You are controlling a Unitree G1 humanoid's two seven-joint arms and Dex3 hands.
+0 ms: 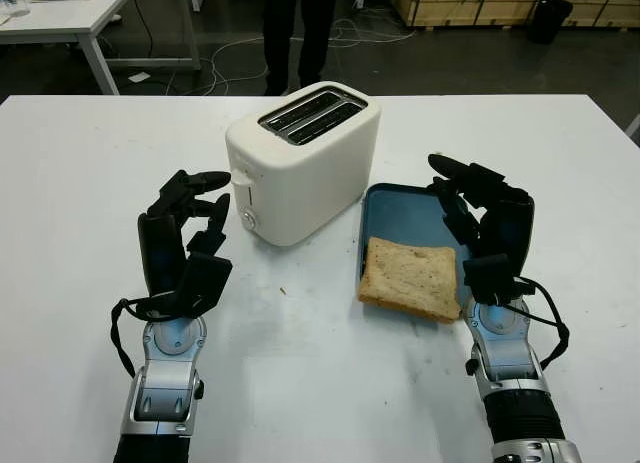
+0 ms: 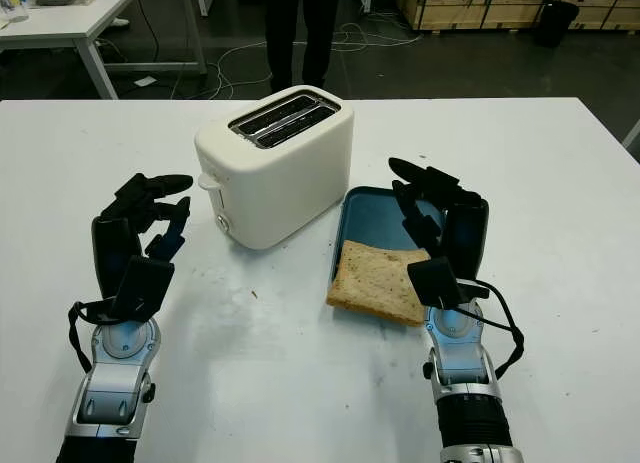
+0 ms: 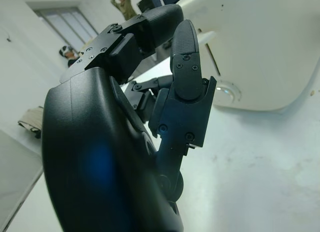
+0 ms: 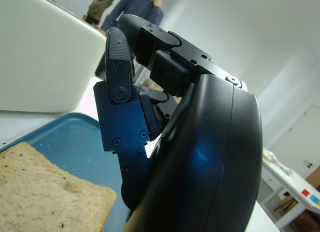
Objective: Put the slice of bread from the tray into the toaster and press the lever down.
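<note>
One slice of bread (image 1: 410,279) flat on blue tray (image 1: 400,208), overhanging near rim, just right of toaster (image 1: 300,163) on bench (image 1: 300,383). Right hand (image 1: 485,228) beside slice, released, empty. Left hand (image 1: 185,238) near lever (image 1: 243,179), empty. Advice: pinch overhanging edge, lift, turn upright over slot.

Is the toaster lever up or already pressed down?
Up. The lever sits at the top of its slot on the toaster, whose slots are empty; the bread still lies on the tray.
</note>
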